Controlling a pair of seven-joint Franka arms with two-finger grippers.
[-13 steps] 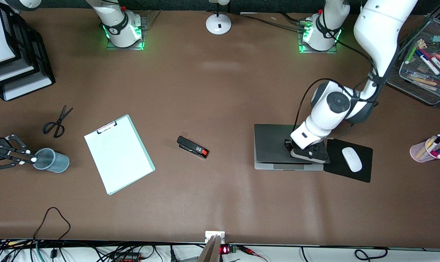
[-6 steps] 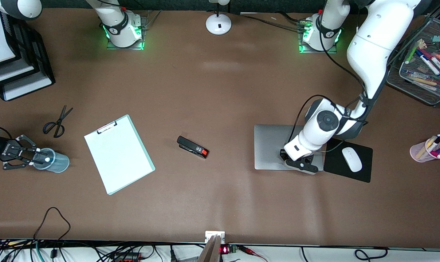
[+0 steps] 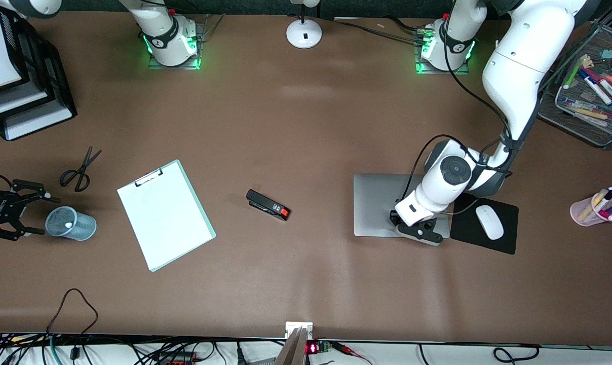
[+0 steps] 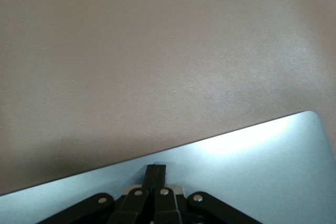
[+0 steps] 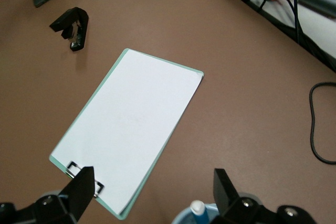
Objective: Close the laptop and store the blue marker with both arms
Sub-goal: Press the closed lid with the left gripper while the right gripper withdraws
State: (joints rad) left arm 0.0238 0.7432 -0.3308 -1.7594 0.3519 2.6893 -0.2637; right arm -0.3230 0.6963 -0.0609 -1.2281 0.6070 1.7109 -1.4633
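The silver-grey laptop (image 3: 379, 203) lies shut flat at the left arm's end of the table. My left gripper (image 3: 418, 231) is shut and empty, its tips resting on the lid near the edge nearest the front camera; the lid (image 4: 252, 171) fills only the lower part of the left wrist view. The blue marker (image 3: 68, 224) stands in a blue-grey cup (image 3: 75, 225) at the right arm's end, its whitish cap up; in the right wrist view the marker (image 5: 198, 209) pokes out of the cup (image 5: 207, 214). My right gripper (image 3: 25, 215) is open and empty beside the cup.
A white clipboard (image 3: 165, 214), black scissors (image 3: 79, 170) and a black-and-red stapler (image 3: 268, 204) lie mid-table. A white mouse (image 3: 489, 221) sits on a black pad (image 3: 486, 223) beside the laptop. A pink pen cup (image 3: 596, 208) and a mesh tray (image 3: 592, 86) stand at the left arm's end.
The left gripper pressed the laptop lid down until it shut flat. The right gripper let the marker drop into the cup, opened, and drew back away from the cup.
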